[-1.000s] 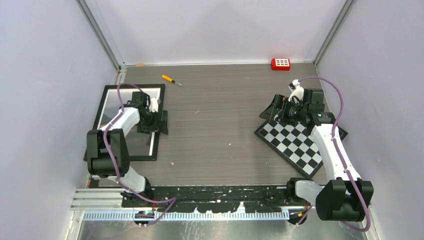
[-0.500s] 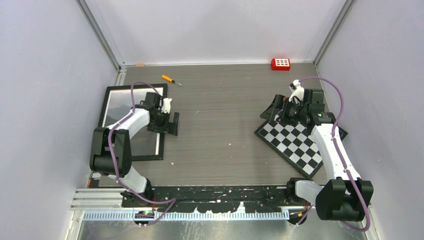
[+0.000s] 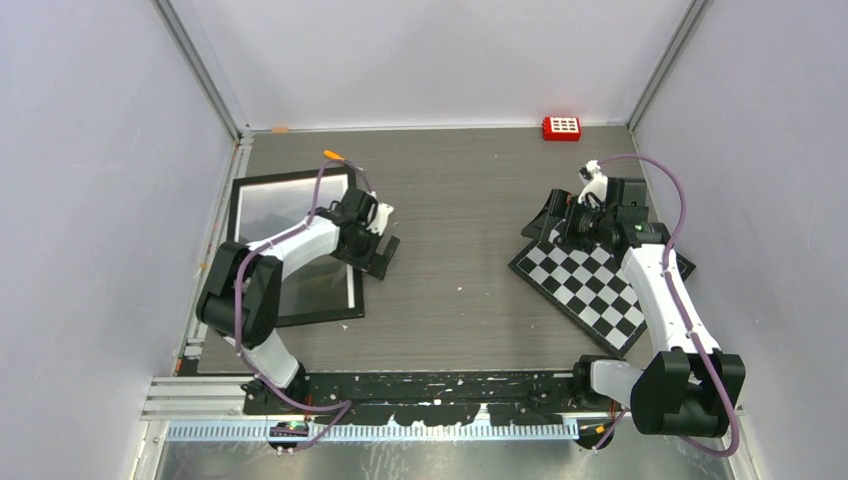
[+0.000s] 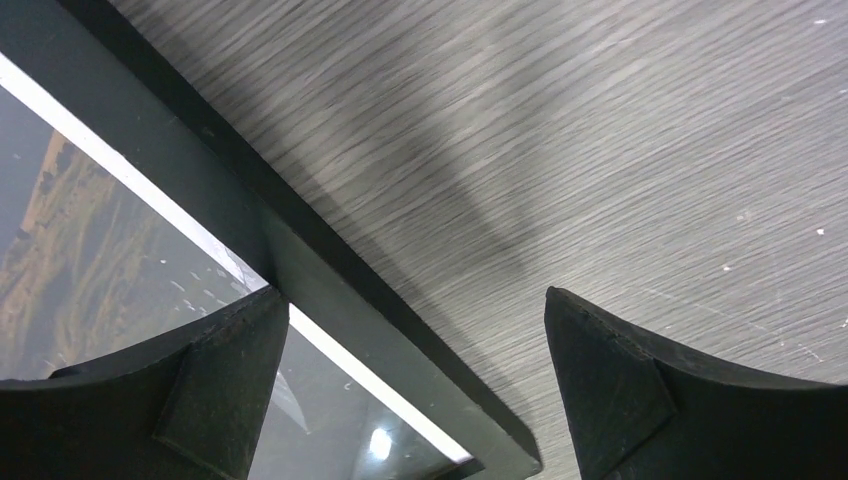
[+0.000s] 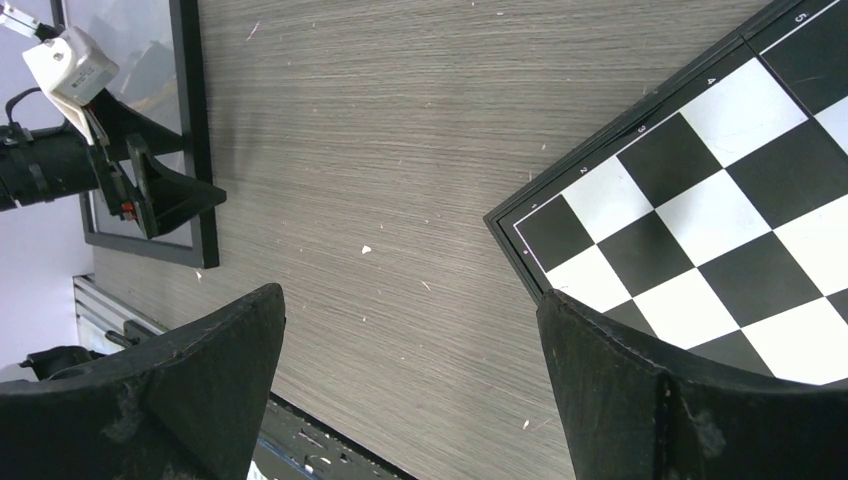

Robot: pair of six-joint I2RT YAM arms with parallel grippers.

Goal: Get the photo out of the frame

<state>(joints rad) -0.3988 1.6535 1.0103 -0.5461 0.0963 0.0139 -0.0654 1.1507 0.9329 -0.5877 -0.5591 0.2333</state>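
One frame (image 4: 330, 290), one photo (image 3: 268, 212) inside; one checkerboard (image 3: 590, 285); left fingers (image 4: 215, 400) and right fingers (image 5: 620, 400) both spread, empty

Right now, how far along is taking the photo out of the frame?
Done: nothing yet; the photo sits in the frame, face up. In hand: the left jaws stand open astride the frame's right edge. Left: likely flipping it, opening the back, removing the photo. Right jaws: open above the checkerboard.
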